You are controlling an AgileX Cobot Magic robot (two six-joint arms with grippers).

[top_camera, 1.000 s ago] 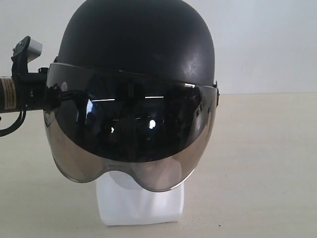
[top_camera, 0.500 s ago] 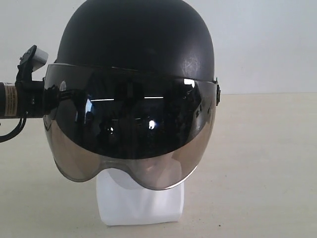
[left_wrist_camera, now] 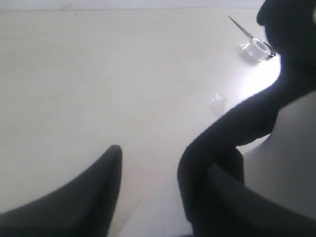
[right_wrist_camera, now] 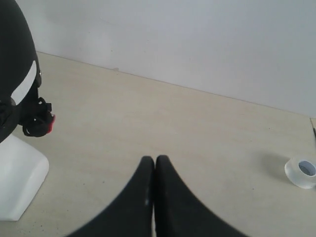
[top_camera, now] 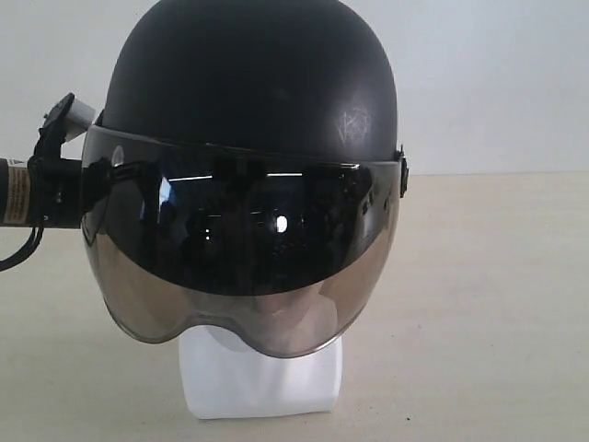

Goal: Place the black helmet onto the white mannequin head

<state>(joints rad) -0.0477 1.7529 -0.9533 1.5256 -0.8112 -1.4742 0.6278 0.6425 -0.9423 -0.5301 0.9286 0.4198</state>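
The black helmet sits over the white mannequin head, its smoky visor covering the face. Only the head's white base shows below. My left gripper is at the helmet's left side, mostly hidden behind the visor in the exterior view. Its jaws stand open, one finger clear of the helmet, the other against the dark rim. My right gripper is shut on nothing above the table, away from the helmet and base.
A roll of clear tape lies on the beige table, also seen as the tape roll in the left wrist view. The helmet's strap buckle hangs beside the base. A white wall stands behind the table.
The helmet's left side has sunk a little, so the visor sits more level. My left wrist has shifted slightly down and towards the helmet. The right gripper gives no earlier view.
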